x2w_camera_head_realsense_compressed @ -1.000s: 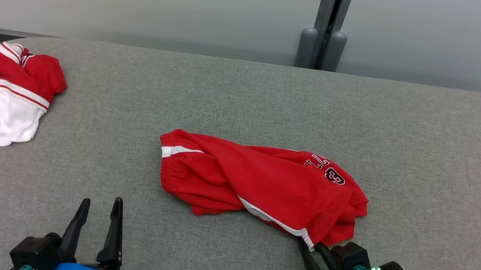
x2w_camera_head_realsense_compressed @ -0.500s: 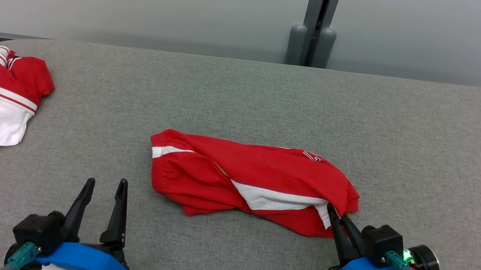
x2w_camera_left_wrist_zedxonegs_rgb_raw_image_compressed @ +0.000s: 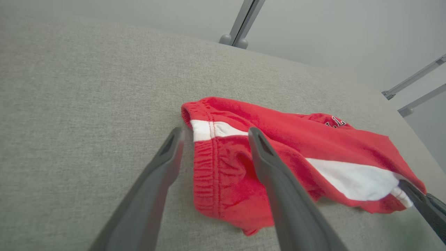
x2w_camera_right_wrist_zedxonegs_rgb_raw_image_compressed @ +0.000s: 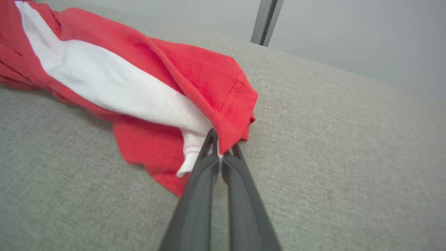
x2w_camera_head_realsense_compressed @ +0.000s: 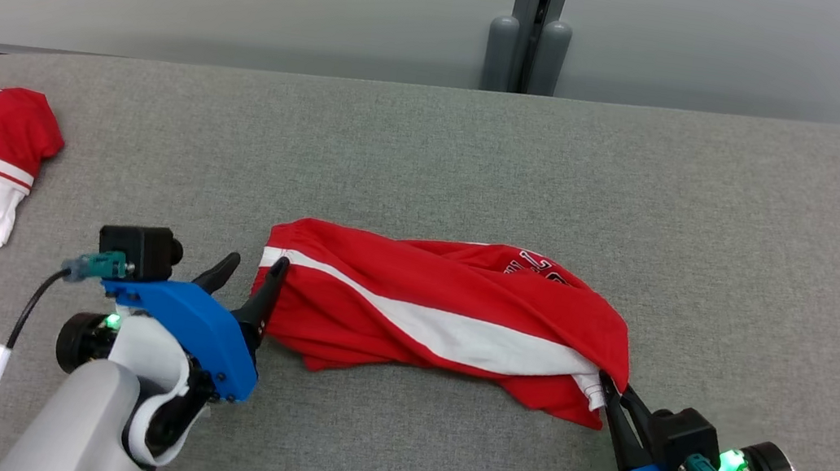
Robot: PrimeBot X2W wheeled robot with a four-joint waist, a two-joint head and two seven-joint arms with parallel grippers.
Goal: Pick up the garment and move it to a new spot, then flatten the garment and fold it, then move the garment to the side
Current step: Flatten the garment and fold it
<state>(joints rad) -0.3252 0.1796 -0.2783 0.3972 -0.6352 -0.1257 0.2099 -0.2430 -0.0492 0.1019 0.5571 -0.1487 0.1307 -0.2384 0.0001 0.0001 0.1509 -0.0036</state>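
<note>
On the grey desk, right gripper pinches the red shorts by the hem, left gripper spread at the waistband.

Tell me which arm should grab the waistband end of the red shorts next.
Left. The left gripper is open with its fingers either side of the waistband, while the right gripper is shut on the hem at the other end of the shorts, so it is occupied.

Head camera looks down; wrists low, close; all share garment
</note>
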